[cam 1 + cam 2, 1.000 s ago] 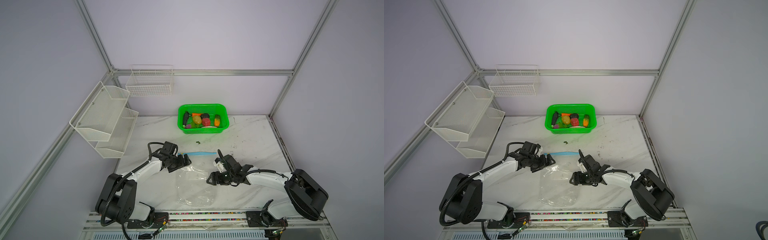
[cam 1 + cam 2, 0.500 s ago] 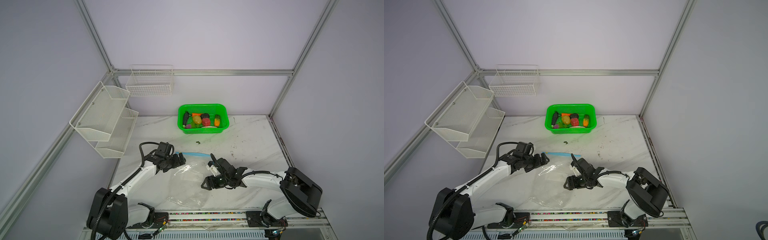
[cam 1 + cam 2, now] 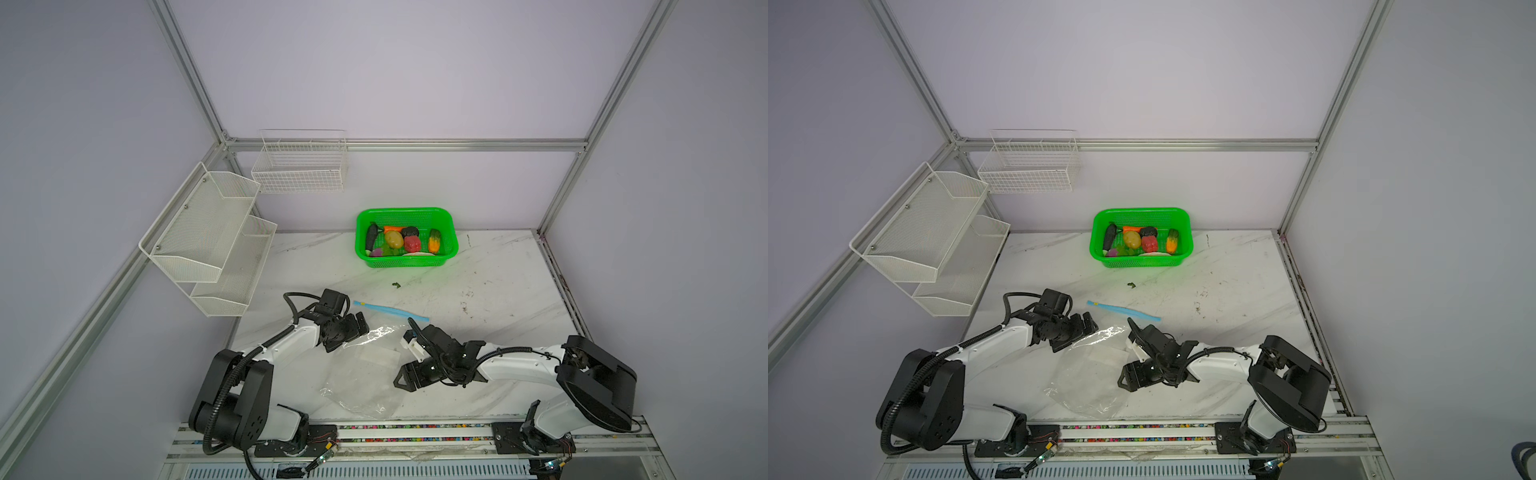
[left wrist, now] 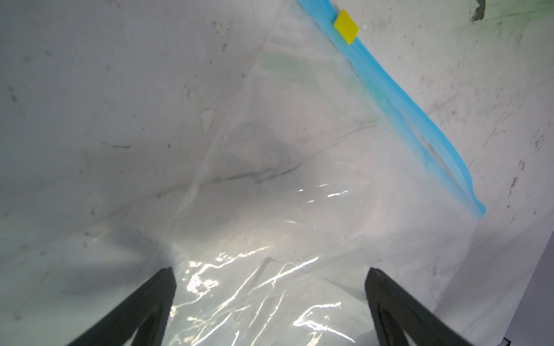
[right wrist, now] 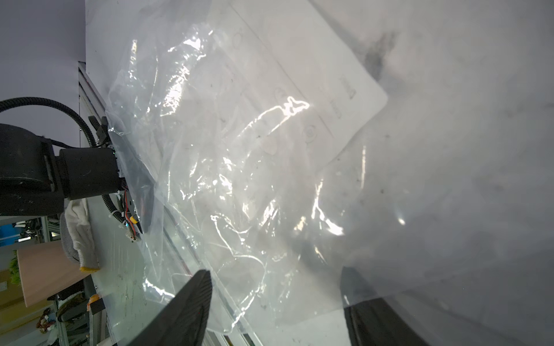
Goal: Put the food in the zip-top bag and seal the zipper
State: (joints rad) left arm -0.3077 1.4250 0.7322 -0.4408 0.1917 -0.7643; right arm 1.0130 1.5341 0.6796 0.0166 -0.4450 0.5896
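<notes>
1. The zip-top bag (image 3: 365, 374) lies crumpled on the desk (image 3: 498, 291) between my two arms. A pale rectangular panel (image 5: 314, 75) shows on the film (printed on or tucked inside, I cannot tell).
2. The zipper (image 3: 390, 311) runs along the bag's far edge. In the left wrist view its two blue lips (image 4: 404, 104) seem to gape slightly near the middle. The yellow slider tab (image 4: 346, 26) sits towards the end of the bag nearer my left arm.
3. My left pincer (image 3: 353, 332) sits at the bag's far left corner, just short of the zipper. Its fingers (image 4: 144, 302) stand wide apart with glossy film lying between them, and nothing is clamped.
4. My right pincer (image 3: 402, 352) sits at the bag's right edge, turned on its side. Its fingers are also apart. One finger (image 5: 192, 302) shows bare, while the other looks hazy behind the film (so the plastic passes between them, unsqueezed).
5. The food (image 3: 399, 241) is all in the green basket (image 3: 407, 262), which stands beyond the bag's zipper edge, well apart from the bag. I can pick out a yellow potato (image 3: 394, 239), a red pepper (image 3: 412, 244), an orange carrot (image 3: 392, 228) and a dark eggplant (image 3: 371, 236).
6. A small dark green scrap (image 3: 395, 285) lies on the desk between the bag's zipper and the basket.
</notes>
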